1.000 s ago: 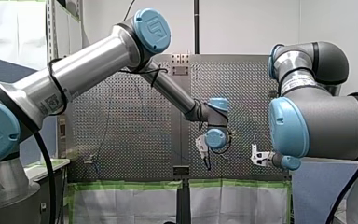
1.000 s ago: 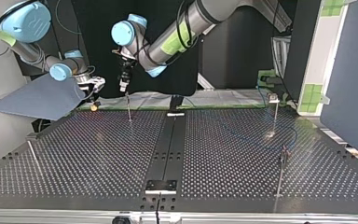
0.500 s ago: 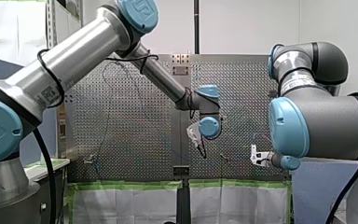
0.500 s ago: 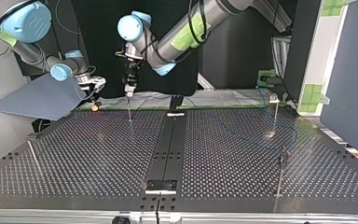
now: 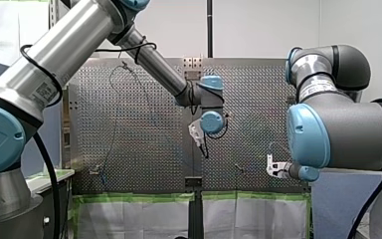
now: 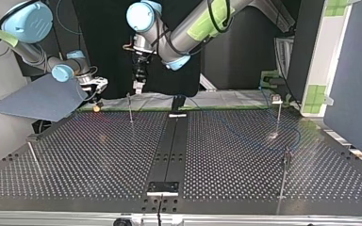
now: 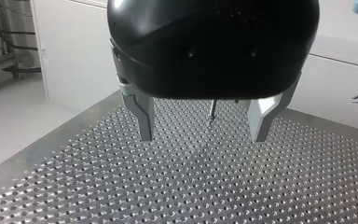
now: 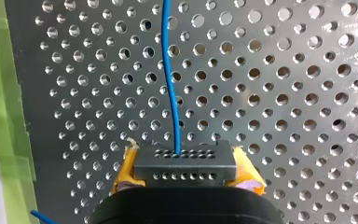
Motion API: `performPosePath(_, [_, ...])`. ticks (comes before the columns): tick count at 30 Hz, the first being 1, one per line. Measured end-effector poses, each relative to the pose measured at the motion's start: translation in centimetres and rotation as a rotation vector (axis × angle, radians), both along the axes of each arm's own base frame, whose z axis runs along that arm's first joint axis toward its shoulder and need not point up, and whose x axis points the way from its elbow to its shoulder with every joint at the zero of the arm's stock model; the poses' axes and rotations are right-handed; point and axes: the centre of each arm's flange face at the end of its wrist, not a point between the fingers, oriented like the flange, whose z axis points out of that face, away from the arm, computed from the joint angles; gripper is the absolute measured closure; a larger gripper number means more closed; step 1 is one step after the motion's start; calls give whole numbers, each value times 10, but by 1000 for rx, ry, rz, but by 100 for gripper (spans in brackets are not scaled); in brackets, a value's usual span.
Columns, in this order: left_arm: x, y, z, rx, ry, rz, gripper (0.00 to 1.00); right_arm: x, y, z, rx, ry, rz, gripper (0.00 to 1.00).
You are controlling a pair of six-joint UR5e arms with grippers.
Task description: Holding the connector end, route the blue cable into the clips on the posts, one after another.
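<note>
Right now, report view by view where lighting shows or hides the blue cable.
Right wrist view: blue cable stands out against the lit table, leaving the connector in my right claw. Top view: the dark table nearly swallows it. Front view: barely traceable on the glinting table. Left wrist view: glints only, no cable.

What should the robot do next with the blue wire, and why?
Probably carry it toward the nearest post: my right end effector grips the connector, the blue cable trails loose over the table, and my left end effector hangs open and empty.
</note>
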Motion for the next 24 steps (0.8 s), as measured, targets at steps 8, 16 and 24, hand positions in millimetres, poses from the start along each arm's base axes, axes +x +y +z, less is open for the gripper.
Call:
performPosePath(8, [-20,28,18,5,16,23,0,-9,3,-3,26,37,-21,100])
performPosePath(16, [-38,55,35,-18,23,38,0,-16,8,-7,41,57,-18,100])
performPosePath(24, [-47,76,55,-124,-11,21,0,-19,11,-8,49,92,-9,100])
